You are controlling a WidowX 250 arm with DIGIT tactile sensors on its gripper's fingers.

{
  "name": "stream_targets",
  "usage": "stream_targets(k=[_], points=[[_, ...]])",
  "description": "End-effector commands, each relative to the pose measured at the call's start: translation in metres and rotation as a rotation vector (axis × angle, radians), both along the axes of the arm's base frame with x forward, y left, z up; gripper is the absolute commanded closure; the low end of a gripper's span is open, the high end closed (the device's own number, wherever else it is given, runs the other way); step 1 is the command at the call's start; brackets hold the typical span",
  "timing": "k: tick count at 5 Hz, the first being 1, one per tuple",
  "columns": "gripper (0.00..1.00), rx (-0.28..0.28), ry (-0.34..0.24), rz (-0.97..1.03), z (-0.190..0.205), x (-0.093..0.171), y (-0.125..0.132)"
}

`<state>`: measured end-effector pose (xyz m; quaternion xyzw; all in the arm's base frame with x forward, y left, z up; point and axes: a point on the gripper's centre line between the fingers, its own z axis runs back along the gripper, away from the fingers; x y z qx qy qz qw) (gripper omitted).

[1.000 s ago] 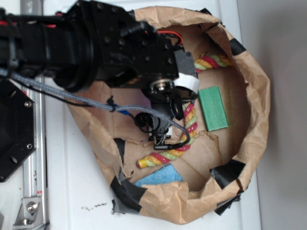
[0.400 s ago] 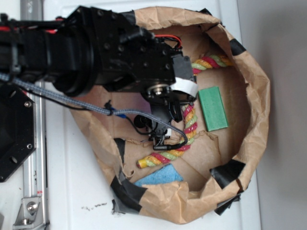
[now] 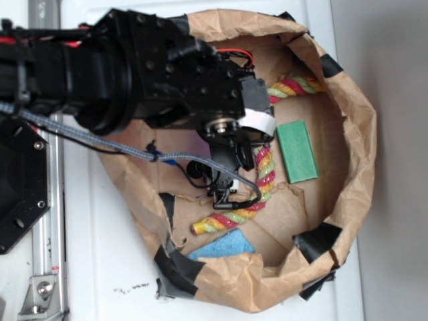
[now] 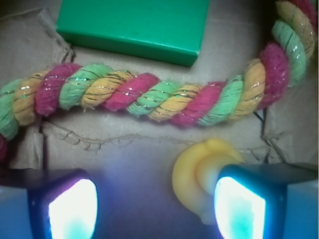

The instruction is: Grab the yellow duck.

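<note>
Arm has stopped descending; position unchanged from a moment ago. Gripper (image 4: 154, 209) jaws stand apart, duck (image 4: 199, 174) against right finger, below the rope (image 4: 149, 97). Closing appears next.

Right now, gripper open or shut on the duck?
Open. In the wrist view the gripper fingers stand wide apart; the yellow duck sits against the right-of-frame finger, the other finger clear of it.

The duck (image 4: 199, 172) is plain glossy yellow. The rope (image 4: 149, 97) twists in red, yellow and green bands. The block (image 4: 134, 25) is solid green, the paper bag (image 3: 364, 134) brown with black tape, the sponge (image 3: 224, 246) blue.
</note>
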<state>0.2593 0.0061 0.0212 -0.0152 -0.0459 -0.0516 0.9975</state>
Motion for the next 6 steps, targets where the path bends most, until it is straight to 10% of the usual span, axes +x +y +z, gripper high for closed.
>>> stream_targets(k=[1,6], points=[[0.0,0.007,0.037,0.121,-0.017,0.004,0.044],[0.0,0.06,0.028,0.13,-0.009,-0.002,0.052]])
